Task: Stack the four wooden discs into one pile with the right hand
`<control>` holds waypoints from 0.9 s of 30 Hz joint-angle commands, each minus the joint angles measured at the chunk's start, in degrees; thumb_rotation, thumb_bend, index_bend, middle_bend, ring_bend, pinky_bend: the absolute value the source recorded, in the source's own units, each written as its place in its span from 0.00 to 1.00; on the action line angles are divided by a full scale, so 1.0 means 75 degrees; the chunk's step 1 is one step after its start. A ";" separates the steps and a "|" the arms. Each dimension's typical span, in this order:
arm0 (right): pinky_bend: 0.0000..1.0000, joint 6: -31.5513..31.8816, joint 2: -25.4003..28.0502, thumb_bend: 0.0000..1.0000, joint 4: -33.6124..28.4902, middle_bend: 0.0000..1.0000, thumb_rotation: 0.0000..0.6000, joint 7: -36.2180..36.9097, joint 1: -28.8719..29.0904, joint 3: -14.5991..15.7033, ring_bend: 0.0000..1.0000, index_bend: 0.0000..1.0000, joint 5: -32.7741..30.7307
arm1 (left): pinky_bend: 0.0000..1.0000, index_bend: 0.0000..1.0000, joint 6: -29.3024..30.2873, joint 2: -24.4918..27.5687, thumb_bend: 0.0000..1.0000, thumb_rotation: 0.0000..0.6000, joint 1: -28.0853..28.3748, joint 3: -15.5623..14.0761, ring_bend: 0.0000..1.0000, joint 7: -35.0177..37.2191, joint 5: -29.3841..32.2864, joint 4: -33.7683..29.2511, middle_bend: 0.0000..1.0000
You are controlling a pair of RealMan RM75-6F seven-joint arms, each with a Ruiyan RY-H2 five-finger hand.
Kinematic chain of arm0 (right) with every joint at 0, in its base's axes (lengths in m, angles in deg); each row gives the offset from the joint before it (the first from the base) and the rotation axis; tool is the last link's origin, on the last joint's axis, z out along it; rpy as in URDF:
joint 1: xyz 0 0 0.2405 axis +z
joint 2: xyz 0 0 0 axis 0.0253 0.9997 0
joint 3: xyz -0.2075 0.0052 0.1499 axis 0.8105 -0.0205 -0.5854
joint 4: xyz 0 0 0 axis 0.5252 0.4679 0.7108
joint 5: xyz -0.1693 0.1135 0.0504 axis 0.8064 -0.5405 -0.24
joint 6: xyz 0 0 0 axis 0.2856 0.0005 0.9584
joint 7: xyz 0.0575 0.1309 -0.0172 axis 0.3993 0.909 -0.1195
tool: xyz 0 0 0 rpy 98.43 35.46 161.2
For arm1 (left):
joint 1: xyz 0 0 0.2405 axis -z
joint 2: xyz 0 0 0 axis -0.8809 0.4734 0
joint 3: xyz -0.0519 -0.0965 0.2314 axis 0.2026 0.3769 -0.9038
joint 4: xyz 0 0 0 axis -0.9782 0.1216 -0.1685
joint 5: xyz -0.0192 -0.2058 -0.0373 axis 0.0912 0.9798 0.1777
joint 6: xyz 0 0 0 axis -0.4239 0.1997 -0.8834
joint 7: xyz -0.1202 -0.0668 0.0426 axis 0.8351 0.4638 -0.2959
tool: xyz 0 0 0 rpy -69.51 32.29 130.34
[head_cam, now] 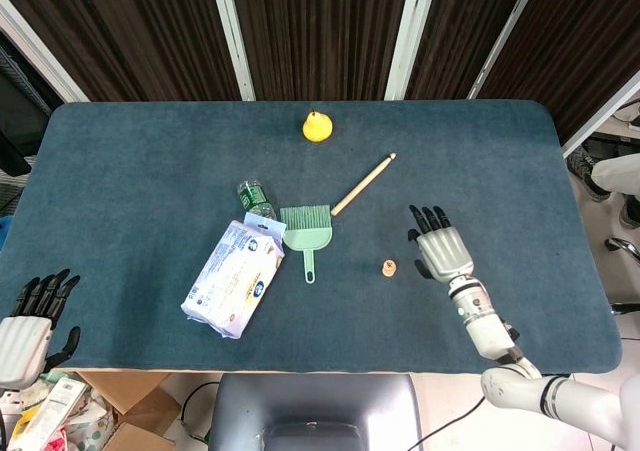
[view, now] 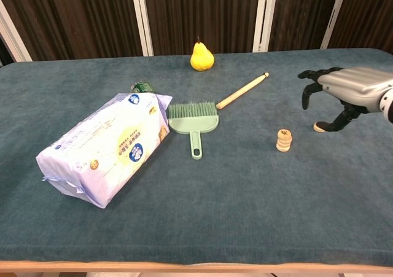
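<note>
Discs [view: 284, 140] are seen stacked in one short pile on the table [head_cam: 140, 151], between the brush [head_cam: 306, 228] and the right hand [view: 344, 89]; the exact count in the pile cannot be read from either view, though several layers are visible from the chest. The right hand is held just beside the pile without touching it, its fingers [head_cam: 428, 217] spread apart and nothing held. The left hand [head_cam: 28, 321] is seen at the near left corner of the table, fingers apart, nothing held. One pear [head_cam: 317, 126] is set near the far edge. One wooden stick [head_cam: 362, 185] is laid diagonally by the brush's bristles. One wipes pack [head_cam: 233, 276] is laid left of the brush, with one bottle [head_cam: 256, 198] partly hidden at its far end.
</note>
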 commanded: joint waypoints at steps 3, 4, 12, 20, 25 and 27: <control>0.00 -0.0350 -0.0207 0.47 0.0891 0.05 1.00 0.0281 0.0020 0.0014 0.00 0.50 -0.0175 | 0.00 0.00 -0.0004 -0.0013 0.50 1.00 0.0016 -0.0012 0.00 -0.0001 -0.0048 -0.0004 0.00; 0.00 -0.0408 -0.0274 0.47 0.1045 0.05 1.00 0.0341 0.0036 0.0018 0.00 0.50 -0.0171 | 0.00 0.00 -0.0009 -0.0018 0.50 1.00 0.0019 -0.0012 0.00 -0.0005 -0.0048 -0.0002 0.00; 0.00 -0.0840 -0.0552 0.47 0.1727 0.05 1.00 0.0533 0.0242 -0.0055 0.00 0.52 -0.0222 | 0.00 0.00 -0.0037 -0.0023 0.50 1.00 0.0030 0.0014 0.00 0.0012 0.0010 0.0018 0.00; 0.00 -0.1071 -0.0723 0.47 0.2056 0.04 1.00 0.0531 0.0320 -0.0049 0.00 0.55 -0.0298 | 0.00 0.00 -0.0038 -0.0022 0.50 1.00 0.0031 0.0017 0.00 0.0009 0.0019 0.0024 0.00; 0.00 -0.1101 -0.0777 0.47 0.2170 0.04 1.00 0.0508 0.0348 -0.0088 0.00 0.55 -0.0351 | 0.00 0.00 -0.0032 -0.0019 0.50 1.00 0.0029 0.0026 0.00 0.0035 0.0033 0.0030 0.00; 0.00 -0.1173 -0.0787 0.47 0.2204 0.04 1.00 0.0527 0.0368 -0.0119 0.00 0.55 -0.0407 | 0.00 0.00 -0.0031 -0.0014 0.50 1.00 0.0033 0.0019 0.00 0.0031 0.0013 0.0030 0.00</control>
